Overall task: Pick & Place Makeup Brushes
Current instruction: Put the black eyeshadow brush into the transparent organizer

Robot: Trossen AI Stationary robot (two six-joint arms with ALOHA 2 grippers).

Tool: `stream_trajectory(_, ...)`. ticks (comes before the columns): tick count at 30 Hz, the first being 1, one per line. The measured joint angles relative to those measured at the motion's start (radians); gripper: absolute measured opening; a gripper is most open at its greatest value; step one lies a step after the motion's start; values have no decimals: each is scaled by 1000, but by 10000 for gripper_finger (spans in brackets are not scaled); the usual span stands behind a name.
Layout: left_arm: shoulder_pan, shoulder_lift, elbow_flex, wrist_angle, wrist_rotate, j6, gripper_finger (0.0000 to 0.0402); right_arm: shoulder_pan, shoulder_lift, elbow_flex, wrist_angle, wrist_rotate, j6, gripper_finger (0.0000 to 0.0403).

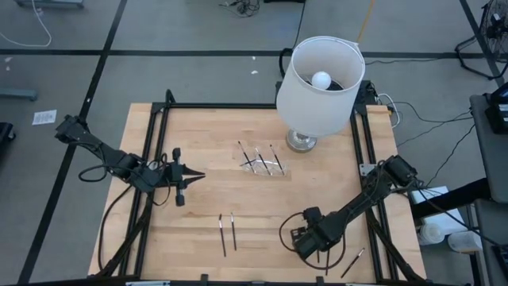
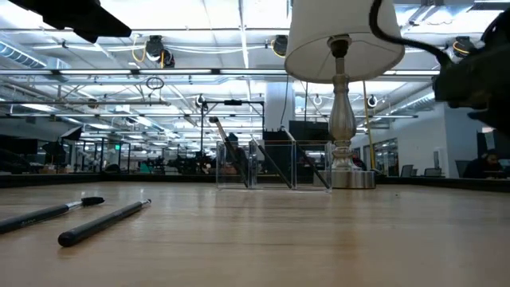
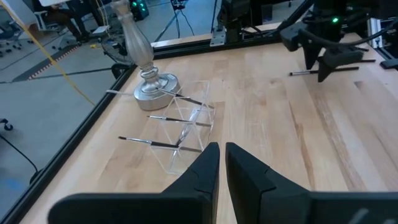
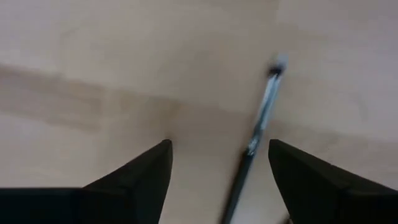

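Note:
Three makeup brushes [image 1: 262,161] lean in a clear acrylic holder [image 3: 186,134] mid-table. Two more brushes [image 1: 227,233] lie flat near the front edge, also seen in the low view [image 2: 102,222]. My right gripper [image 4: 219,177] points down near the front right, open. Its fingers stand on either side of a thin dark brush [image 4: 261,118] that lies on the wood, without touching it. Another brush [image 1: 353,263] lies just right of that gripper [image 1: 316,245]. My left gripper [image 3: 221,163] hovers at mid-left, shut on nothing, pointing toward the holder.
A table lamp with a white shade [image 1: 320,86] and a silver base [image 3: 154,84] stands at the far right, just behind the holder. A black metal frame [image 1: 238,105] runs along the table's far edge and sides. Bare wood lies between the holder and the front brushes.

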Motion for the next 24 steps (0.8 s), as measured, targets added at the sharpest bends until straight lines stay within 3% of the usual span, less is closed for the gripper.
stream_trajectory(13, 0, 0, 0, 0, 0, -1, 37, 18, -6, -104, 84, -74, -22, 196)
stream_trajectory(24, 0, 0, 0, 0, 0, -2, 37, 18, -5, -126, 82, -80, -98, 44)
